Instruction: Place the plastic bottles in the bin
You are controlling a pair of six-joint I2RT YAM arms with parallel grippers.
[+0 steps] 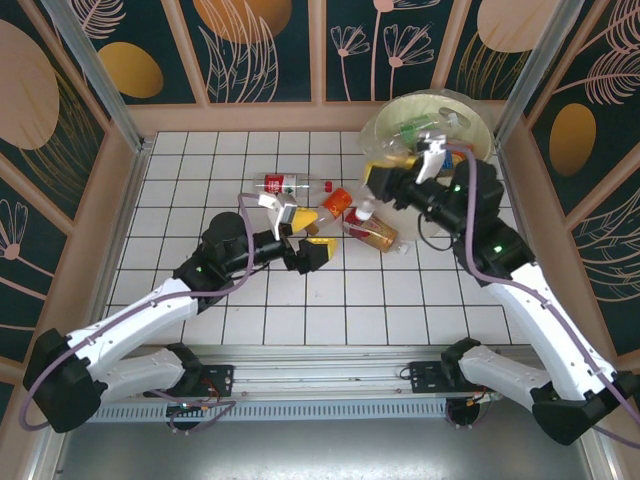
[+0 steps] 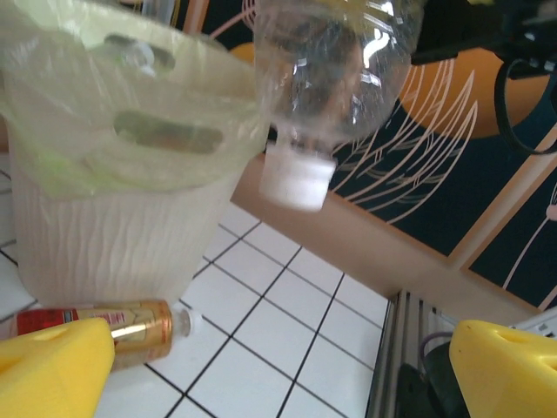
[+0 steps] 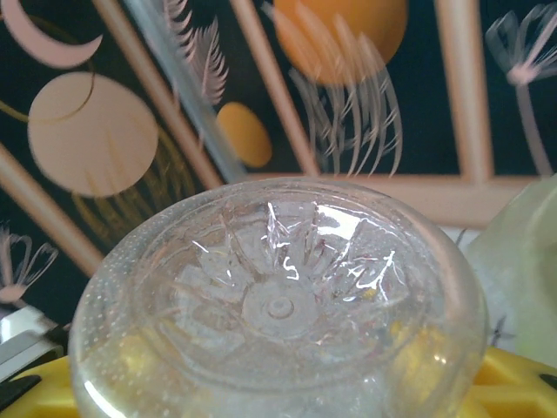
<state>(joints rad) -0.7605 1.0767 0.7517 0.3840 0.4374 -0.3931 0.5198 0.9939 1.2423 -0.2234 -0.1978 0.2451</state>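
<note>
Plastic bottles lie on their sides on the white tiled desk in our overhead view. We count a red-label bottle, an orange bottle and a brown bottle, all near the middle. The bin stands at the far right corner with bottles already inside. The left end effector hovers well above the desk, its yellow pads spread and nothing between them. The right end effector is clenched on a clear bottle in front of the bin, with the cap pointing down.

From the left wrist we see yellow fingers far apart at the bottom corners, released. The clear bottle hangs above with its white cap lowest, right beside the lined bin wall and outside it. The brown bottle lies on the tiles near the bin's foot.

From the right wrist we look straight at the clear bottle's ribbed base, grasped between yellow fingers. The bin's pale edge shows at the right.
</note>
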